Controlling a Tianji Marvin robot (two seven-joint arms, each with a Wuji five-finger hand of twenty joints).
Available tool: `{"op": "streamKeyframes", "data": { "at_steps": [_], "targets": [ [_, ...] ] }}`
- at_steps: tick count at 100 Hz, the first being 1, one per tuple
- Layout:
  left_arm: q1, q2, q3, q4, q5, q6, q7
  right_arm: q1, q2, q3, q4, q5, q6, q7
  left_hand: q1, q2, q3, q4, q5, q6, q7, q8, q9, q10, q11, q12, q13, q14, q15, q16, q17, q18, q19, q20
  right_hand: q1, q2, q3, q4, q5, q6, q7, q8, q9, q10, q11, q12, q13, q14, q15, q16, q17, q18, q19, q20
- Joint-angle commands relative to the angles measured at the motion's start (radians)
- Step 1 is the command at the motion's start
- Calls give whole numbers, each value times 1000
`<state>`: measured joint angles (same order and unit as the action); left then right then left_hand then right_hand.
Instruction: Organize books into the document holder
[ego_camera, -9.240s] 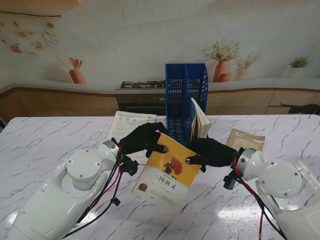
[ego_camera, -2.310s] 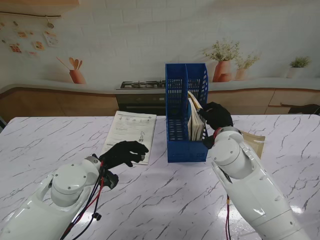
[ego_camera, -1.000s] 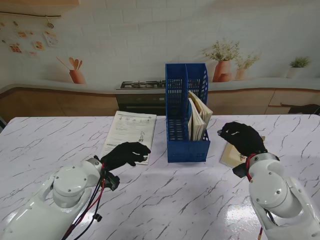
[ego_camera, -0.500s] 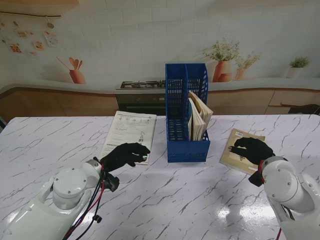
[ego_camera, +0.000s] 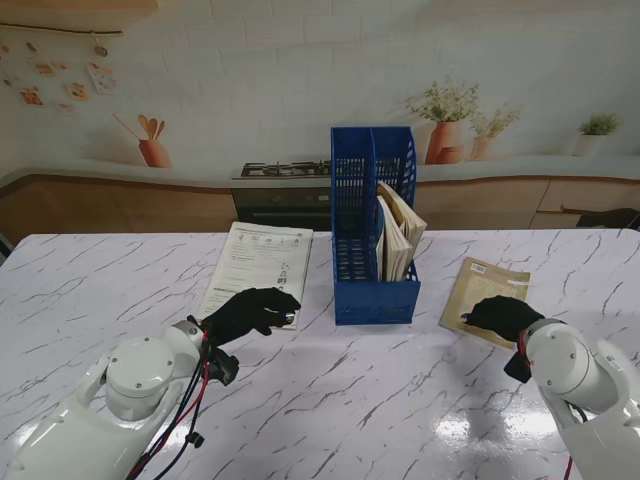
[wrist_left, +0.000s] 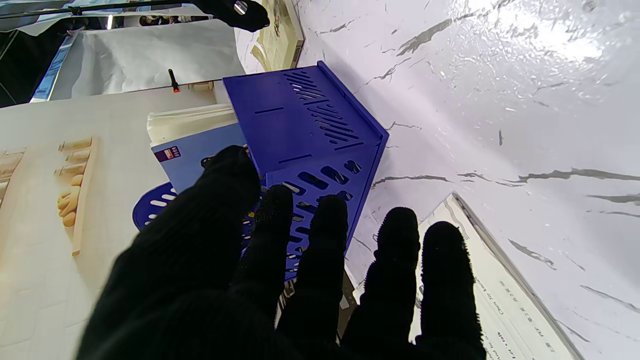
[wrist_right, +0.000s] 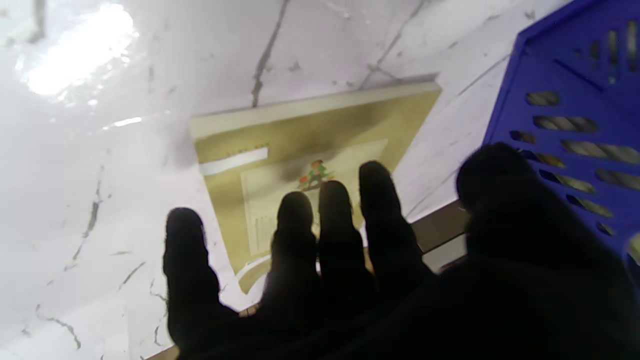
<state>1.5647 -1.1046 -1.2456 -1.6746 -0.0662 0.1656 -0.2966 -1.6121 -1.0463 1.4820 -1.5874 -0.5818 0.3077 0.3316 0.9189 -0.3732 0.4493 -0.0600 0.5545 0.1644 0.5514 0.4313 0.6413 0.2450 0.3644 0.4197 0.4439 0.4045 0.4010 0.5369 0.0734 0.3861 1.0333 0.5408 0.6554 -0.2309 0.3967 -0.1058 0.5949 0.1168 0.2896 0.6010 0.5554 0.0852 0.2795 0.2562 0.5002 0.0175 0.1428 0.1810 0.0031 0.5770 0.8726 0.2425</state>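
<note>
While the blue holder stands upright at the middle of the white marbled bench, several books already lean in its right compartment and its left compartment looks empty. A white booklet lies flat to the holder's left, and a tan book lies flat to its right. The left hand hovers at the near edge of the booklet, fingers loosely spread and holding nothing. The right hand hovers over the near corner of the tan book, fingers above the cover. Behind the bench are a white tiled wall, a wooden counter with a stove, and potted plants.

From the left wrist, the left hand shows its fingers apart and bare of any load, with the holder and the booklet beyond them, and bright glare on the bench.

From the right wrist, the right hand has its fingers fanned over the tan book; the picture is blurred. The holder stands close beside.
</note>
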Motion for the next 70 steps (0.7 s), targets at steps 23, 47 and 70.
{"op": "streamKeyframes", "data": {
  "at_steps": [23,47,70],
  "targets": [
    [-7,-6,16,7,-1,-14,-9,3,5,-23,47,-23,-23,36,-15,24,-22,19,-10,2,12,16,-20,-19,-5,12,-3,-37,-9,-8,-9,-24,-19,-11,2,62,19,26,-19,24,-13,-16,-24,1,36,-22,-18,-43,6,-29,-17,-587,14,-19],
    [-20,-7,25,19,-7,-18,-12,-46,32,-16,-31,-41,23,180,-10,30,-30,17,-8,6,12,17,-18,-15,-4,13,2,-37,-3,-5,-6,-24,-11,-8,114,144,98,4,57,35,48,-59,63,13,74,-23,53,-19,25,-21,4,-599,65,5],
    [-25,-8,30,25,-10,-15,-13,-107,60,8,-113,-37,-5,333,2,31,-40,13,-5,9,15,19,-16,-12,-1,14,4,-36,2,-4,-4,-24,-4,-5,111,147,182,1,83,41,135,-114,121,24,92,-13,104,3,42,-14,18,-594,93,21]
  ]
}}
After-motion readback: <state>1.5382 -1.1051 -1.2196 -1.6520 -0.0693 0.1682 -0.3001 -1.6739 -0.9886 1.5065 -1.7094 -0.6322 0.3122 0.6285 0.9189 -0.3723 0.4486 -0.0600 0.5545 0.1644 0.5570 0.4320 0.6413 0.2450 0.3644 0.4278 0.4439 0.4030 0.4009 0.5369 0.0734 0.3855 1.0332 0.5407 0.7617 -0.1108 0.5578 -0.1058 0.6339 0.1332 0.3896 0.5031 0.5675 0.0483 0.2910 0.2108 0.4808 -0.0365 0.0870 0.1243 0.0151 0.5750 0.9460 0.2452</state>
